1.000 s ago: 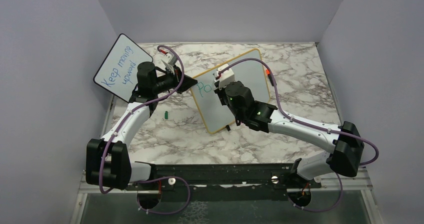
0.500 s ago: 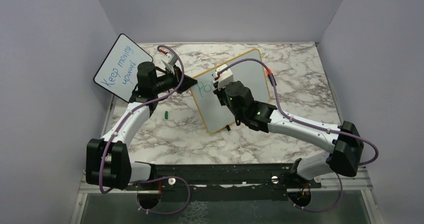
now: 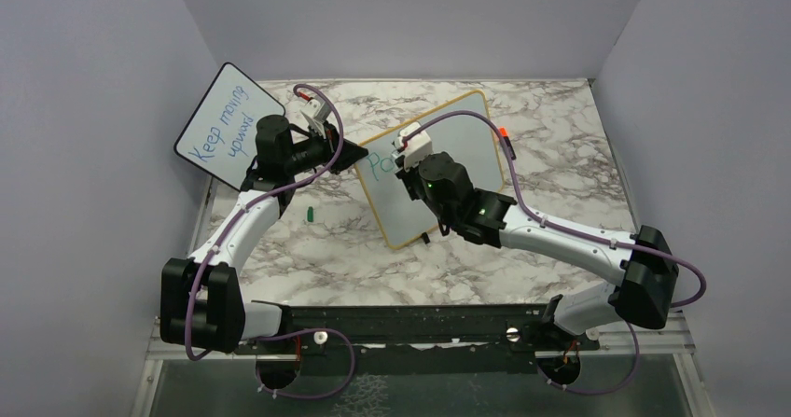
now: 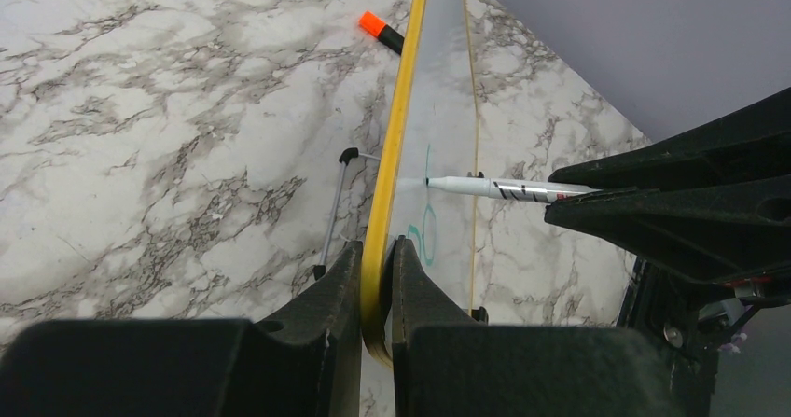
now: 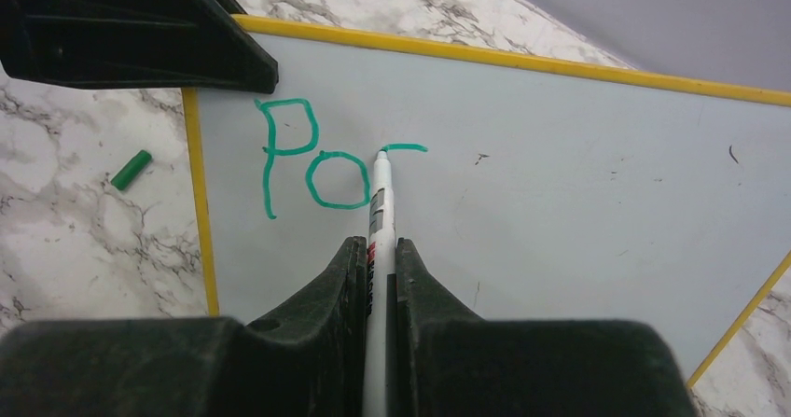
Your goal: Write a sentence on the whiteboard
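Standing propped on the marble table, the whiteboard carries the sentence so far as a green "Po" plus a short stroke, which the white marker touches with its tip. The right gripper pinches that marker. The left gripper is clamped on the board's yellow edge, its black body covering a corner. A green cap lies left of the board, an orange-capped pen behind it. Since a second ago the right wrist has edged slightly left, the board unmoved.
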